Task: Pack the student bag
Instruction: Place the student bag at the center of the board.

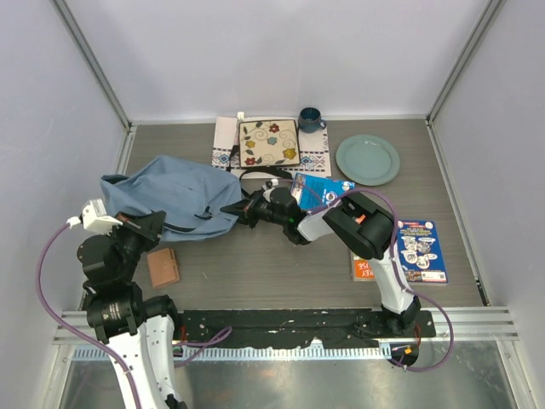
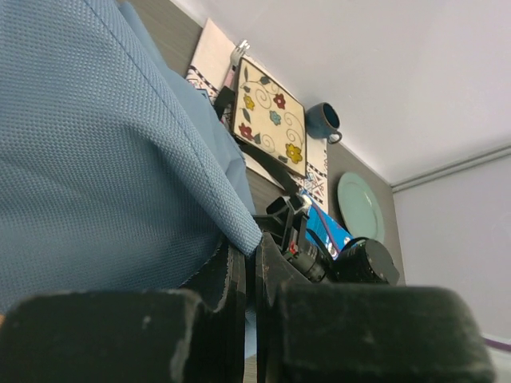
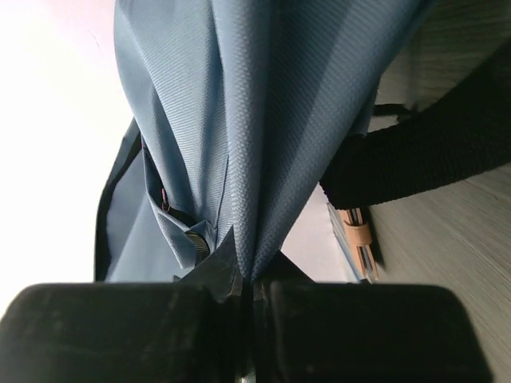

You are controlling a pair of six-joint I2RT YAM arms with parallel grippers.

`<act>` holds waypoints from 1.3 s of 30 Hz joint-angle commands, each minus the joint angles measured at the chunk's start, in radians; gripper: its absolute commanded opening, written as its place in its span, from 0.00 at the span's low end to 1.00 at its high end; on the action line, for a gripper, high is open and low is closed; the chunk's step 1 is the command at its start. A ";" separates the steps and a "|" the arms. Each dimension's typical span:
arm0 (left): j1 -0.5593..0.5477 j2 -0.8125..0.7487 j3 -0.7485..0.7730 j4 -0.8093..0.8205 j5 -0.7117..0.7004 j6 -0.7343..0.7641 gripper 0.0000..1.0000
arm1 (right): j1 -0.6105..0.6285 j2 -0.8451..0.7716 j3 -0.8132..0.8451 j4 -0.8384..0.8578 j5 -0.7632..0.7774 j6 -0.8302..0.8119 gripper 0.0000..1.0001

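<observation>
The student bag (image 1: 174, 203) is a light-blue fabric backpack lying at the left middle of the table, with black straps trailing to its right. My left gripper (image 1: 158, 223) is at the bag's near edge, shut on a fold of its blue fabric (image 2: 120, 159); the jaws (image 2: 251, 259) pinch the cloth between them. My right gripper (image 1: 230, 209) is at the bag's right end, shut on a bunched fold of the fabric (image 3: 263, 120), with the jaws (image 3: 247, 275) closed on it. A black strap (image 3: 423, 159) hangs beside that fold.
A brown notebook (image 1: 163, 267) lies in front of the bag. A blue book (image 1: 423, 249) lies on an orange one (image 1: 362, 269) at the right. A blue booklet (image 1: 319, 189), green plate (image 1: 367, 159), blue mug (image 1: 310, 119) and floral tile (image 1: 268, 142) on a white patterned cloth (image 1: 226, 141) are behind.
</observation>
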 commanded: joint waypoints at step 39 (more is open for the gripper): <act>-0.967 1.104 0.787 0.630 0.017 -0.052 0.00 | -0.428 -1.299 -0.184 -0.929 0.342 -0.862 0.01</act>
